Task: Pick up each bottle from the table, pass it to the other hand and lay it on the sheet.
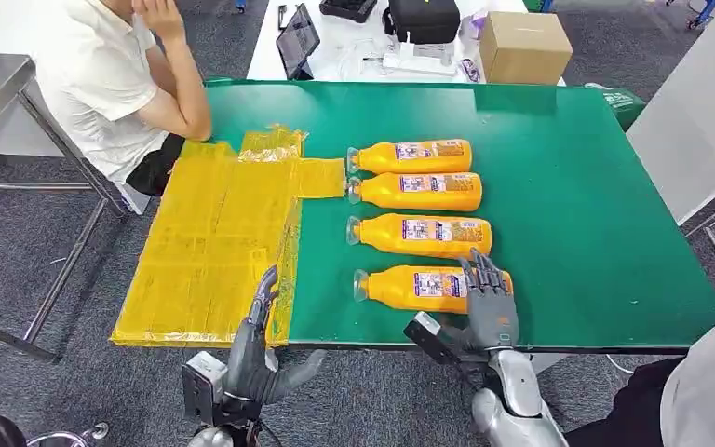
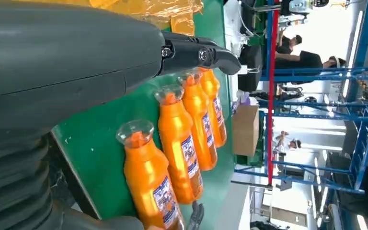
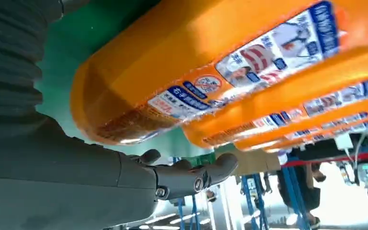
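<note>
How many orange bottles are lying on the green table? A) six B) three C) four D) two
C: four orange bottles lie side by side on the green table, from the farthest bottle, past the second and third, to the nearest bottle by the right hand.

My left hand point(image 1: 259, 349) and right hand point(image 1: 490, 307) have dark grey segmented fingers, thick grey thumbs with visible screws, ribbed grey wrist covers and silver forearms.
</note>
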`<state>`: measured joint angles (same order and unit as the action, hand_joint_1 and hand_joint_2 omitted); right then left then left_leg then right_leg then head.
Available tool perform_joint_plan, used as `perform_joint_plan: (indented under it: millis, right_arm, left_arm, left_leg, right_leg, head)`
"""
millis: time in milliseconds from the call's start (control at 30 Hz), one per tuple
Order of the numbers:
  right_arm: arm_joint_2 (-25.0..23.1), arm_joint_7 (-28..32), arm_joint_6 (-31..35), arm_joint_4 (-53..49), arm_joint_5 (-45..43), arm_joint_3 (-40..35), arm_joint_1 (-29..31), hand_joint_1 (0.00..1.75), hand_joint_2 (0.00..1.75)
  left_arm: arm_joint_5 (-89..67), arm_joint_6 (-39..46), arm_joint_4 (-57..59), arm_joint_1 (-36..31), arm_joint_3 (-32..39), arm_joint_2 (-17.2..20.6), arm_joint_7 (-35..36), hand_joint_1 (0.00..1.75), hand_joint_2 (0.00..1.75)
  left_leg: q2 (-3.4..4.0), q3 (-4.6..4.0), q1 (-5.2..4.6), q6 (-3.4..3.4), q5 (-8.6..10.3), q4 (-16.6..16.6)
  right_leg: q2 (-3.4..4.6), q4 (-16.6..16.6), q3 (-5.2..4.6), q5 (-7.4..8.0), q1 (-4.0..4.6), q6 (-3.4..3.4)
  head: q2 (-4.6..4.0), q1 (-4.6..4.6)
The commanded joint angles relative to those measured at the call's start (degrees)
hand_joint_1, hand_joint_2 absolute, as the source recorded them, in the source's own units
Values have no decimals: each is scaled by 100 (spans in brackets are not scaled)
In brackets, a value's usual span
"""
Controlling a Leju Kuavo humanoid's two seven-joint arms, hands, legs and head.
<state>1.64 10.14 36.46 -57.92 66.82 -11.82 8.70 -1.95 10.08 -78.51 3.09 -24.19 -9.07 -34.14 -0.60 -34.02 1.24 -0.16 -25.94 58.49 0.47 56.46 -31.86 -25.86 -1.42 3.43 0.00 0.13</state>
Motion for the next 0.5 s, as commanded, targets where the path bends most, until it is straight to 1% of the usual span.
perform_joint_plan:
  millis: [33, 200, 267, 300, 333, 367, 400, 433, 467, 500]
  right_arm:
    - [117, -89, -285, 1005, 18, -320, 648, 0, 175]
    - [100, -18, -407, 1476, -152, -386, 890, 0, 175]
    - [97, -18, -537, 1819, -192, -430, 1047, 0, 175]
    - [97, -18, -537, 1819, -192, -430, 1047, 0, 175]
    - [94, -51, -692, 2044, -255, -443, 1140, 0, 175]
    - [102, -11, -728, 2122, -268, -466, 1183, 0, 175]
    - [111, 21, -713, 2174, -294, -476, 1216, 0, 175]
    - [119, 16, -854, 2281, -317, -506, 1255, 2, 175]
    - [140, 93, -938, 2331, -386, -506, 1282, 145, 175]
    - [148, 96, -939, 2339, -399, -496, 1269, 145, 175]
  left_arm:
    - [64, -83, 410, -232, 109, -85, 108, 0, 175]
    - [104, -119, 466, -281, 80, -96, 130, 0, 175]
    - [111, -134, 505, -318, 51, -105, 137, 0, 175]
    - [111, -134, 505, -318, 51, -105, 137, 0, 175]
    - [111, -138, 519, -341, 34, -108, 137, 0, 175]
    - [114, -143, 519, -352, 26, -111, 139, 0, 175]
    - [118, -149, 521, -361, 24, -109, 144, 0, 175]
    - [121, -156, 521, -363, 19, -109, 147, 0, 175]
    - [123, -164, 528, -379, 14, -113, 151, 0, 175]
    - [123, -165, 528, -383, 13, -115, 151, 0, 175]
  left_leg:
    - [15, 15, 0, 9, 0, -6]
    - [16, 18, 2, 10, 2, -8]
    - [9, 17, 2, 9, 3, -8]
    - [10, 17, 2, 9, 3, -7]
    - [14, 20, 2, 10, 3, -7]
    - [8, 15, 1, 6, 2, -6]
    - [13, 22, 3, 9, 4, -9]
    - [9, 17, 2, 7, 3, -5]
    - [8, 24, 1, 6, 2, -5]
    - [8, 28, 3, 9, 5, -8]
  right_leg:
    - [6, -8, 12, 5, 4, -15]
    - [5, -11, 16, 7, 7, -19]
    - [-1, -10, 16, 6, 6, -17]
    - [1, -10, 16, 6, 6, -16]
    - [3, -11, 16, 7, 6, -18]
    - [1, -7, 13, 4, 3, -11]
    - [2, -13, 19, 8, 8, -18]
    - [1, -8, 14, 6, 5, -12]
    - [-2, -7, 19, 3, 4, -10]
    - [-5, -12, 25, 7, 7, -16]
  head:
    - [0, 0]
    - [0, 0]
    - [0, 0]
    - [0, 0]
    - [0, 0]
    - [0, 2]
    - [0, -2]
    - [0, 0]
    - [0, 0]
    - [0, 0]
